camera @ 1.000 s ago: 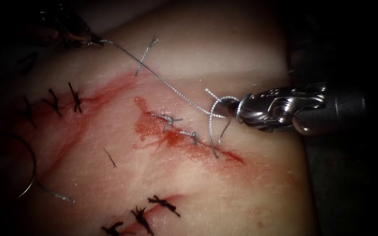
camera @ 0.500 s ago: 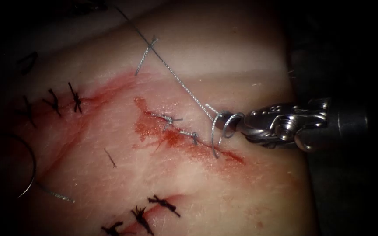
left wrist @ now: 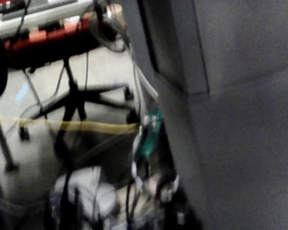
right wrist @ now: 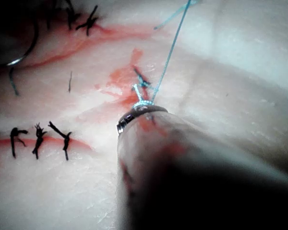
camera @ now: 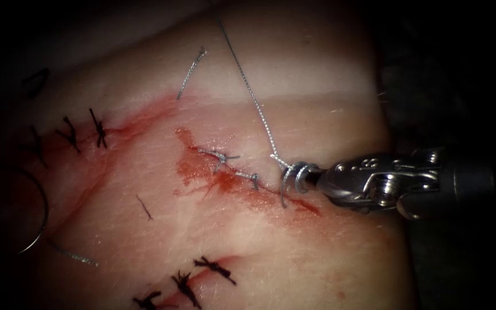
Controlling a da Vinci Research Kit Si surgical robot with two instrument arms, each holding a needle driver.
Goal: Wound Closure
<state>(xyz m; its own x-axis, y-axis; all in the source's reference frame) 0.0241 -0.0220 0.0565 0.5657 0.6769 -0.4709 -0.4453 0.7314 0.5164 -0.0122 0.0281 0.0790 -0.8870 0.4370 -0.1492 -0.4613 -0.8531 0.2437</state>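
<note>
The right end effector (camera: 311,179) sits at the cut (camera: 248,182), clenched on looped thread (camera: 254,100) that runs up and away

Room clutter beside a grey panel (left wrist: 240,120)
A yellow cable (left wrist: 77,126) crosses black stand legs (left wrist: 81,93) toward a green connector (left wrist: 151,134); red equipment (left wrist: 53,36) sits beyond.
</note>
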